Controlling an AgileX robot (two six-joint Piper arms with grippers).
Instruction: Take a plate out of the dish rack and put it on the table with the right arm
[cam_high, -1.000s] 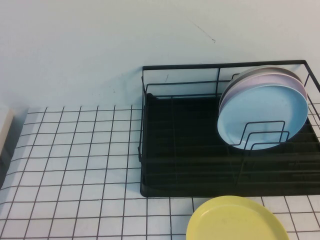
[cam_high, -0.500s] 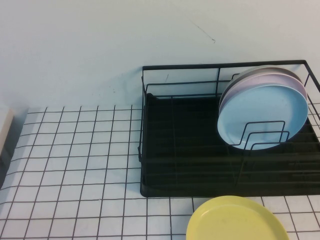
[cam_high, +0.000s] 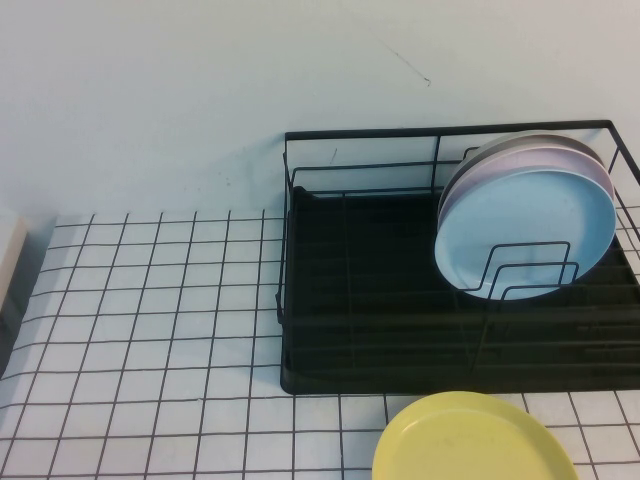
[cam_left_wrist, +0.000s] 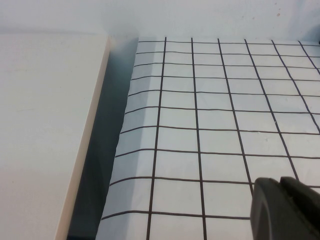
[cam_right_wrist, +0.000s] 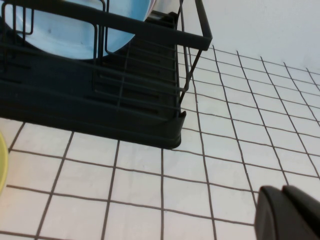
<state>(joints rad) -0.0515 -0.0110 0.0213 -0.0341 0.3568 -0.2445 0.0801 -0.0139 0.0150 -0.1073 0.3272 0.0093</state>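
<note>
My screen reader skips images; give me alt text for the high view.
A blue plate stands upright in a black dish rack, in front of a pink plate. A yellow plate lies on the gridded table. Neither gripper shows.

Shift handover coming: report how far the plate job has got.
The job looks done: a yellow plate lies on the table; the blue plate stands upright in the dish rack, in front of the pink plate. Nothing is in hand: the right claw is shut and empty, low over the table; the left claw is parked apart. Nothing remains.
</note>
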